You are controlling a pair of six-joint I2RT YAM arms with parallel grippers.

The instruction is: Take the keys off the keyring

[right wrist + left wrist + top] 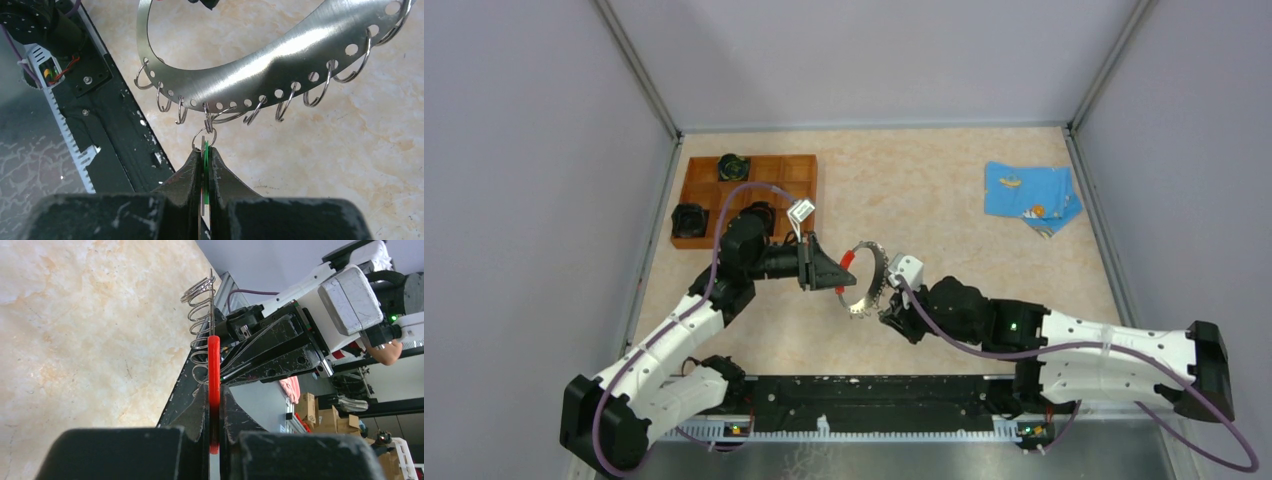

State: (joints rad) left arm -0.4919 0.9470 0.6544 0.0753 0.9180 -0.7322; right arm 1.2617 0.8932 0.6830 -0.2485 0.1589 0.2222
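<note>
The keyring (870, 276) is a large thin grey metal band with a red section (847, 262) and several small wire loops along its edge. It is held off the table between the two arms. My left gripper (836, 272) is shut on the red section (214, 385). My right gripper (887, 304) is shut on a green-headed key (205, 165). The key hangs from a small split ring (205, 135) hooked through a hole in the band (260, 70). Most of the key is hidden between the right fingers.
A brown wooden tray (796, 170) at the far left holds black round pucks (732, 166). A blue patterned cloth (1030, 196) lies at the far right. A black rail (874, 400) runs along the near table edge. Grey walls enclose the table.
</note>
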